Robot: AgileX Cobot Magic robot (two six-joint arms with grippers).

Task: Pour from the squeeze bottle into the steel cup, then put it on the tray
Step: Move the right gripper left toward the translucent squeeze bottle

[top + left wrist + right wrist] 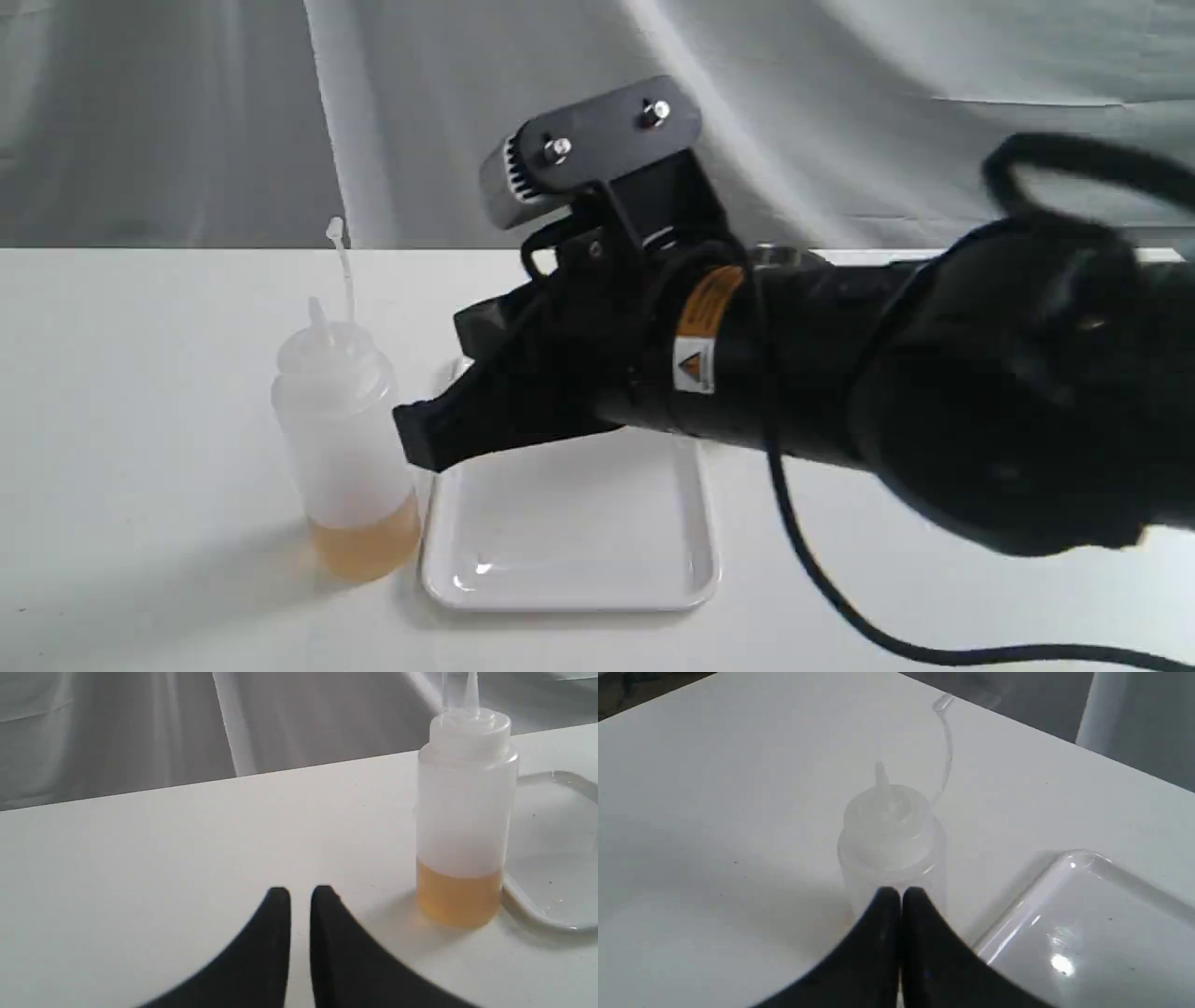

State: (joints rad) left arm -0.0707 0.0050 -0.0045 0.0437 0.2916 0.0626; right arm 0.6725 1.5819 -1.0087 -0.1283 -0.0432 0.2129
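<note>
The squeeze bottle [345, 448] stands upright on the white table, amber liquid at its bottom and its cap strap sticking up. Right beside it lies the white tray [569, 532], with nothing on it. My right gripper [415, 439] reaches across above the tray, shut and empty, its tips just short of the bottle's side; the right wrist view shows them [901, 891] in front of the bottle [892, 830]. My left gripper [300, 891] hovers well above the table, shut but for a slit, well apart from the bottle [465, 812]. Only a steel sliver of the cup [775, 252] peeks over my right arm.
A grey cloth backdrop [187, 112] hangs behind the table's far edge. My right arm's black cable [840, 597] trails over the table right of the tray. The tray's corner [551, 858] lies close against the bottle's base.
</note>
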